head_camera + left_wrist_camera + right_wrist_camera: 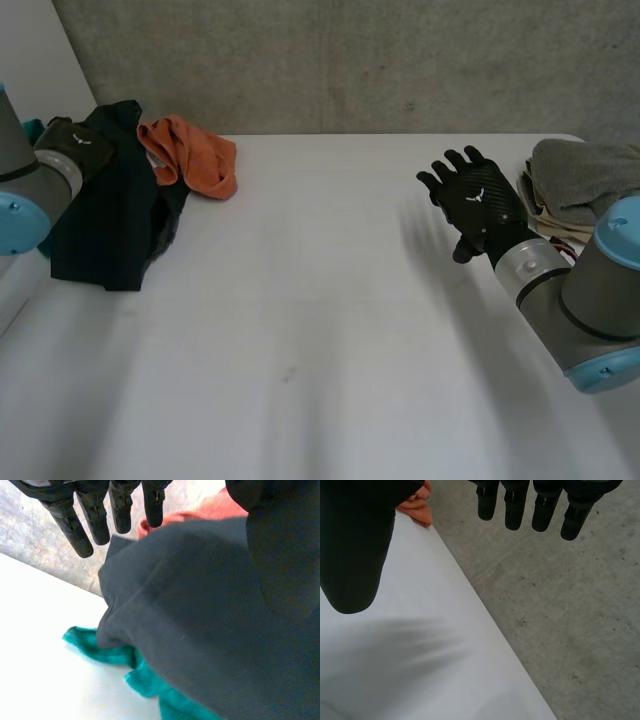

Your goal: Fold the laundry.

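Soft, diffuse light is spreading over the white worktop, which is glowing bright and matte. At 12 o'clock the concrete wall is sitting evenly lit in mid grey. At 9 o'clock the dark garment is swallowing the light, its folds barely showing, and is laying a thin, soft-edged shadow along its near edge. In the left wrist view the worktop beside the teal cloth is washing out almost to pure white. In the right wrist view the right robot hand is reading as flat black against the lit concrete.
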Robot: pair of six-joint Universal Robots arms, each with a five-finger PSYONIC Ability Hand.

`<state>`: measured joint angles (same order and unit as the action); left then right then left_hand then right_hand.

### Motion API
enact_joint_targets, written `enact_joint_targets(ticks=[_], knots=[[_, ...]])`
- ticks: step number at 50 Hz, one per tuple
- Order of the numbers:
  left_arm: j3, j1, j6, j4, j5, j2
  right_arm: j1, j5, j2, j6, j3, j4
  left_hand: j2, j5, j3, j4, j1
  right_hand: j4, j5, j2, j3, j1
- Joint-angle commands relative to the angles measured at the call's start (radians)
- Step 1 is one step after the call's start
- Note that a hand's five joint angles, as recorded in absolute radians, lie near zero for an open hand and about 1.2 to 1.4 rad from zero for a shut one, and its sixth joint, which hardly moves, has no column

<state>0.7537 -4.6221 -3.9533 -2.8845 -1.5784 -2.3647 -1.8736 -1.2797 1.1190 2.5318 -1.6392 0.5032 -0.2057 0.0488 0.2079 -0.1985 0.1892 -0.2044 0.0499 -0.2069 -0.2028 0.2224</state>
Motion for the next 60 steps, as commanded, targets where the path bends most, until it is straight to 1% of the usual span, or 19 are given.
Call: enact_joint_targets(ticks=[1,5,6,7,8,9,12,19,24,27,28,34,41,42,43,46,47,52,60], knots=[[-0.131,-0.07,-0.124,-0.025,0.096,-0.186,-0.012,-0.007,-0.01,-0.018,-0.002,0.0,0.031,-0.049,-0.033,0.024,-0.015,0.03,-0.05,0.032,0.028,-0.048],[-0.216,-0.078,-0.132,-0.019,0.13,-0.281,-0.012,-0.013,-0.015,-0.025,-0.004,0.0,0.031,-0.049,-0.033,0.024,-0.015,0.03,-0.05,0.032,0.028,-0.048],[-0.234,-0.08,-0.129,-0.018,0.13,-0.294,-0.013,-0.015,-0.015,-0.027,-0.004,0.0,-0.138,0.12,0.136,-0.145,0.155,0.03,-0.05,0.032,0.028,-0.048],[-0.25,-0.08,-0.126,-0.015,0.13,-0.3,-0.012,-0.015,-0.015,-0.027,-0.004,0.0,-0.416,0.398,0.414,-0.423,0.432,0.03,-0.05,0.032,0.028,-0.048],[-0.263,-0.08,-0.121,-0.012,0.13,-0.301,-0.012,-0.017,-0.015,-0.028,-0.004,0.0,-0.747,0.73,0.745,-0.754,0.764,0.03,-0.05,0.032,0.028,-0.048],[-0.283,-0.077,-0.106,-0.006,0.127,-0.292,-0.01,-0.018,-0.013,-0.03,-0.004,0.0,-1.186,1.168,1.184,-1.193,1.203,0.03,-0.05,0.032,0.028,-0.048],[-0.286,-0.066,-0.051,0.011,0.107,-0.254,-0.007,-0.02,-0.011,-0.03,-0.004,0.0,-1.191,1.173,1.188,-1.198,1.207,0.03,-0.05,0.032,0.028,-0.048],[-0.18,0.041,0.247,0.039,0.109,0.016,0.001,-0.026,-0.004,-0.025,0.009,0.002,-1.191,1.173,1.188,-1.198,1.207,0.03,-0.05,0.032,0.028,-0.048],[-0.116,0.196,0.414,0.073,0.107,0.189,0.019,-0.033,0.024,0.004,0.031,0.0,-1.191,1.173,1.188,-1.198,1.207,0.03,-0.05,0.032,0.028,-0.048],[-0.108,0.273,0.465,0.082,0.104,0.237,0.034,-0.038,0.039,0.041,0.047,-0.006,-1.191,1.173,1.188,-1.198,1.207,0.03,-0.05,0.032,0.028,-0.048],[-0.106,0.325,0.495,0.085,0.101,0.26,0.048,-0.043,0.05,0.07,0.058,-0.02,-1.191,1.173,1.188,-1.198,1.207,0.03,-0.05,0.032,0.028,-0.048],[-0.102,0.488,0.569,0.087,0.072,0.252,0.094,-0.061,0.073,0.172,0.122,-0.116,-1.191,1.173,1.188,-1.198,1.207,0.03,-0.05,0.032,0.028,-0.048],[-0.097,0.644,0.583,0.08,-0.006,0.04,0.159,-0.067,0.065,0.286,0.231,-0.276,-1.191,1.173,1.188,-1.198,1.207,0.03,-0.05,0.032,0.028,-0.048],[-0.106,0.655,0.582,0.082,-0.012,0.009,0.165,-0.069,0.062,0.295,0.243,-0.294,-0.999,0.981,0.997,-1.006,1.016,0.03,-0.05,0.032,0.028,-0.048],[-0.126,0.67,0.577,0.086,-0.026,-0.052,0.172,-0.072,0.053,0.311,0.261,-0.332,-0.541,0.523,0.539,-0.548,0.557,0.03,-0.05,0.032,0.028,-0.048],[-0.175,0.683,0.559,0.117,-0.052,-0.12,0.186,-0.078,0.042,0.321,0.294,-0.385,-0.015,-0.002,0.013,-0.023,0.032,0.03,-0.05,0.032,0.028,-0.048],[-0.181,0.683,0.557,0.131,-0.058,-0.119,0.189,-0.078,0.041,0.32,0.297,-0.394,0.031,-0.049,-0.033,0.024,-0.015,0.03,-0.05,0.032,0.028,-0.048],[-0.188,0.66,0.545,0.203,-0.081,-0.048,0.189,-0.078,0.044,0.3,0.305,-0.423,0.031,-0.049,-0.033,0.024,-0.015,0.03,-0.05,0.032,0.028,-0.048],[0.042,0.526,0.545,0.179,-0.095,0.281,0.14,-0.07,0.064,0.266,0.294,-0.471,0.031,-0.049,-0.033,0.024,-0.015,0.03,-0.05,0.032,0.028,-0.048]])
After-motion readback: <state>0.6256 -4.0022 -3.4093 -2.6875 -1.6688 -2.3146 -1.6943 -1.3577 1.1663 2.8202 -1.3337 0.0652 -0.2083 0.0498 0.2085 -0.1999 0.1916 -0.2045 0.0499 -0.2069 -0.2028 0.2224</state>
